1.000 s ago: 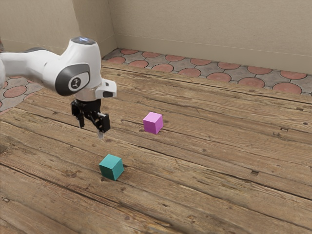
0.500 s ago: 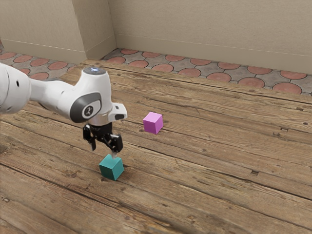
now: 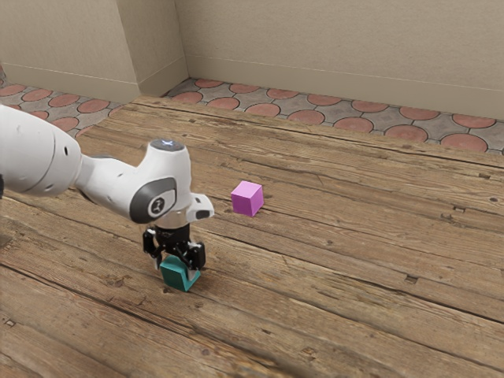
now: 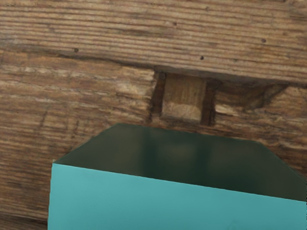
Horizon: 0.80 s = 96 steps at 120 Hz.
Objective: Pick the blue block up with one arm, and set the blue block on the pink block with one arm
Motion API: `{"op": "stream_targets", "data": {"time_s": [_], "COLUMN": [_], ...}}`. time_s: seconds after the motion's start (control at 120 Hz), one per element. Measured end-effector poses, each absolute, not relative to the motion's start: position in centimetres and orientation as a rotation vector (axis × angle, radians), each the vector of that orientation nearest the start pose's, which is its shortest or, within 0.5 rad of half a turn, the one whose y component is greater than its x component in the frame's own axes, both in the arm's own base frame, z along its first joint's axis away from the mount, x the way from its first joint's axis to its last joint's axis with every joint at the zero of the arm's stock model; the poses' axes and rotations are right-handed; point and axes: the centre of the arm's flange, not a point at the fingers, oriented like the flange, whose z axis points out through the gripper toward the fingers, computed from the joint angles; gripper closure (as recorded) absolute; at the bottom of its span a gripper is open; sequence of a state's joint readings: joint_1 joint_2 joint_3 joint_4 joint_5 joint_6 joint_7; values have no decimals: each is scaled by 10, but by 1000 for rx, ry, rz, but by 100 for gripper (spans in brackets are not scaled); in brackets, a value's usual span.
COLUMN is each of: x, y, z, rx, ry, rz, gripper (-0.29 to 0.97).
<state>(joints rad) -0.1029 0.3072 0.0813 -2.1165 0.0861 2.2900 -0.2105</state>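
Note:
The blue block (image 3: 183, 280), teal in shade, sits on the wooden table near the front. My gripper (image 3: 175, 264) is straight down over it, open, with one black finger on each side of the block's top and no grip that I can see. In the wrist view the block (image 4: 177, 191) lies large and close just under my hand. The pink block (image 3: 247, 198) stands free on the planks, farther back and toward the exterior view's right of my gripper.
The wooden plank table (image 3: 354, 260) stretches wide to the exterior view's right. A tiled floor (image 3: 378, 122) and beige walls lie behind it. A small square notch (image 4: 183, 98) in the wood lies just beyond the block.
My arm has come forward and down from above the table until the open fingers straddle the blue block. Neither block has moved.

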Motion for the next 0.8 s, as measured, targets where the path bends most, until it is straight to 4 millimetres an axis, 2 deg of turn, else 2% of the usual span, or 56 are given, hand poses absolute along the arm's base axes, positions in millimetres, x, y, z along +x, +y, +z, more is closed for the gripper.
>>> {"op": "stream_targets", "data": {"time_s": [0.083,0.208,0.275,0.35,0.467,0.533,0.625,0.8], "x": [566,570,587,613,648,667,687,713], "y": [-11,-11,-8,-3,15,24,24,28], "z": [253,254,275,311,356,372,389,403], "rx": [-3026,-3021,-3023,-3025,-3022,-3030,-3045,-3096], "ry": [-194,-196,-194,-196,-218,-236,-227,-215], "rz": [186,173,95,-6,-104,-136,-168,-192], "gripper": [23,31,35,37,39,39,40,40]}}
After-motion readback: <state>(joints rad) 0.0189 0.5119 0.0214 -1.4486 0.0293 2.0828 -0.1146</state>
